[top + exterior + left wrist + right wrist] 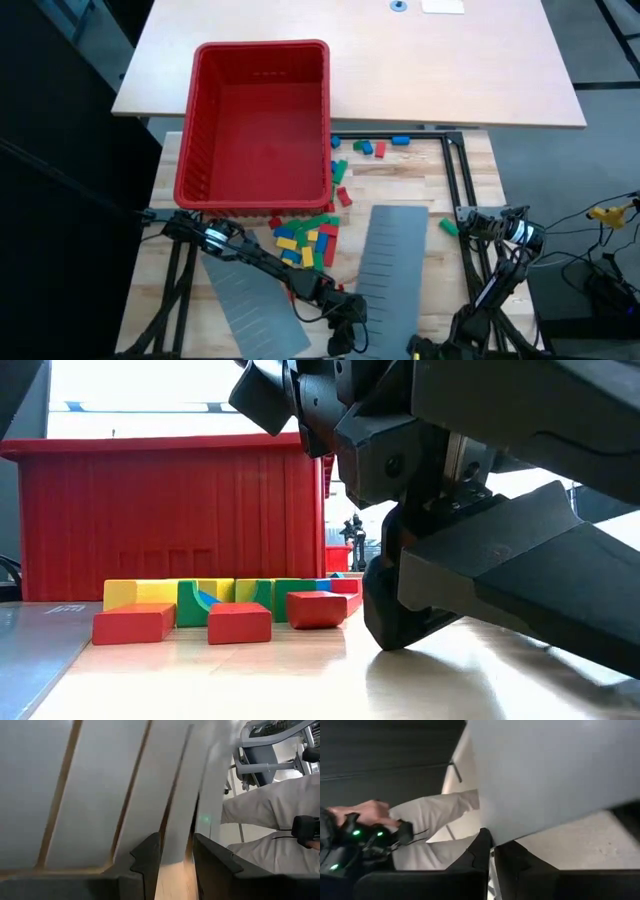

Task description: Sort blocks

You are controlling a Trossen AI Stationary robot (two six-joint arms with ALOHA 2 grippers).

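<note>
Blocks (308, 240), small red, green, blue and yellow bricks: heaped on tabletop (400, 185) beside big red plastic bin (262, 125). My right claw (491, 851) pinches the flat grey slotted panel (390, 270); my left claw is open at its edge.

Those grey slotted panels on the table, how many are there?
2. One panel lies right of the block pile, its near edge held by the right gripper only, the left one open beside it. The other panel lies at the front left, under the left arm.

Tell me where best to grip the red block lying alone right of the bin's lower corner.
Take the small red rectangular block across its narrow sides, from straight above: it lies flat on the wooden table, apart from the big red plastic bin, with room for a tool either side.
</note>
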